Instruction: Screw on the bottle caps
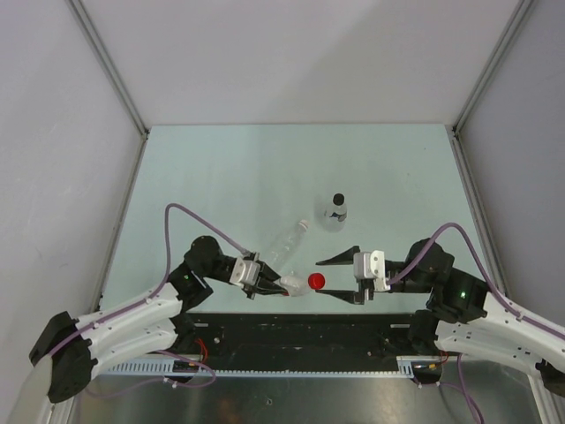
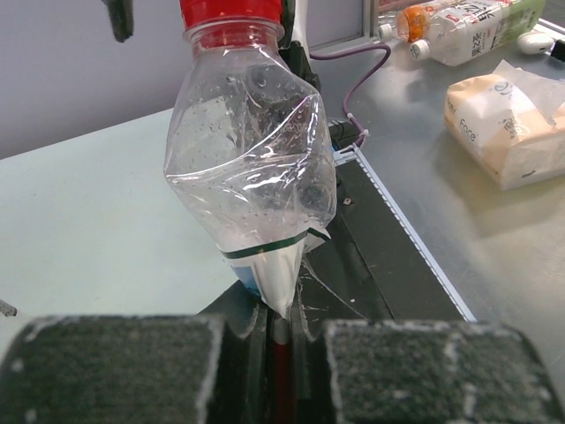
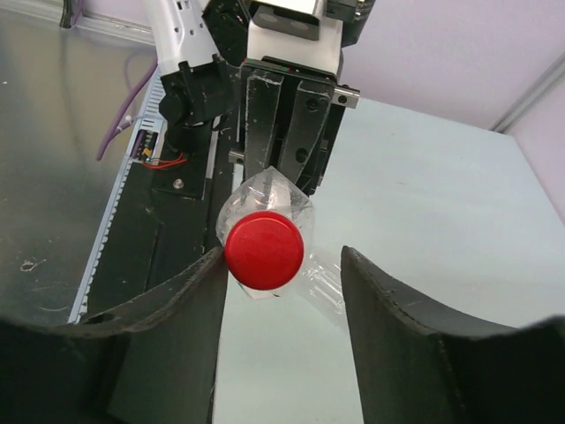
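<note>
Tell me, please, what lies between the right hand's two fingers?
The red cap, seated on the crumpled clear bottle that the left hand pinches by its base; the right wrist view shows it.

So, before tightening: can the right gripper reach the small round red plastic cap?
Likely yes: the red cap sits between the open fingers of the right gripper, unobstructed; the left gripper holds the crumpled clear bottle.

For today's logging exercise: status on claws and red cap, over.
Left claw shut on crushed bottle. Right claw open around red cap, not yet gripping. Lying bottle, standing bottle farther out, clear.
</note>
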You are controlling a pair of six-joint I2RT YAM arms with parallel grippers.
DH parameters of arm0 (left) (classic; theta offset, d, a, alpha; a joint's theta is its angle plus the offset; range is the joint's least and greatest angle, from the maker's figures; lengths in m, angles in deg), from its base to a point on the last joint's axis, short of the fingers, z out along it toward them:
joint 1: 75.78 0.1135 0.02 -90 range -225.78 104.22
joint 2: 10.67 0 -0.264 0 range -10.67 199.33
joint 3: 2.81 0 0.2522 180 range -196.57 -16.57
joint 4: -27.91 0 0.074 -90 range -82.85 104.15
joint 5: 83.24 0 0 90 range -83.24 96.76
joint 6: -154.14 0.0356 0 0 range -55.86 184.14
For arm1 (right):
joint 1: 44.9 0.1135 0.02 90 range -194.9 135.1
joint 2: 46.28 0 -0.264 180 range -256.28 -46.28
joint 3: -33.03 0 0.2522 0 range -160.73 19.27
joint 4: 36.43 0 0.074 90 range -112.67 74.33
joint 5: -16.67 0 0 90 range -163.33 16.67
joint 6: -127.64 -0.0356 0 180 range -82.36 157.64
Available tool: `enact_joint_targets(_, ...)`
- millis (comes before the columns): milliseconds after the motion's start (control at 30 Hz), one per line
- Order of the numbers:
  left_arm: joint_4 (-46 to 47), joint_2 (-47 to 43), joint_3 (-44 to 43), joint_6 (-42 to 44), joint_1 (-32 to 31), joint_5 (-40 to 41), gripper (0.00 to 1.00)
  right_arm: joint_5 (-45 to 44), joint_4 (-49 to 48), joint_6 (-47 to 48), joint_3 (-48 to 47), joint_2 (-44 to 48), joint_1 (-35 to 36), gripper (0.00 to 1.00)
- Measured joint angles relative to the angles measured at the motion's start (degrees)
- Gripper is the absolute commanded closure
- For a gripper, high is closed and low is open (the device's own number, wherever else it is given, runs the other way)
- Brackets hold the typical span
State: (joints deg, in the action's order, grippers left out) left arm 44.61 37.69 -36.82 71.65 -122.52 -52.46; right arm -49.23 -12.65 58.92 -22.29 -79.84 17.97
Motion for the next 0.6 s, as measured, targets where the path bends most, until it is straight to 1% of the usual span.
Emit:
enact_joint_targets(133,-0.07,0.79,-0.07,-0.02,0.00,-0.22,1.00,1.25,-0.02,0.00,0.00,-0.59,0.00,0.49)
enact_joint_targets(200,-0.17,1.11,-0.17,-0.04,0.02,-0.50,1.00,1.92,-0.07,0.00,0.00,-0.90,0.00,0.53)
enact_joint_targets(300,-0.17,1.20,-0.24,-0.24,0.02,-0.61,1.00,2.82,-0.24,-0.07,0.00,-1.14,0.00,0.64)
enact_joint_targets(433,-0.20,1.18,-0.24,-0.66,0.07,-0.96,1.00,3.43,-0.59,-0.55,0.00,-1.42,0.00,0.93)
enact_joint_targets(500,-0.22,1.07,-0.24,-1.36,0.07,-1.07,1.00,3.30,-0.94,-1.22,0.00,-1.42,0.00,0.98)
enact_joint_targets(600,-0.17,0.68,-0.24,-2.51,0.07,0.42,1.00,0.98,-1.81,-5.14,0.04,-1.42,0.04,1.00)
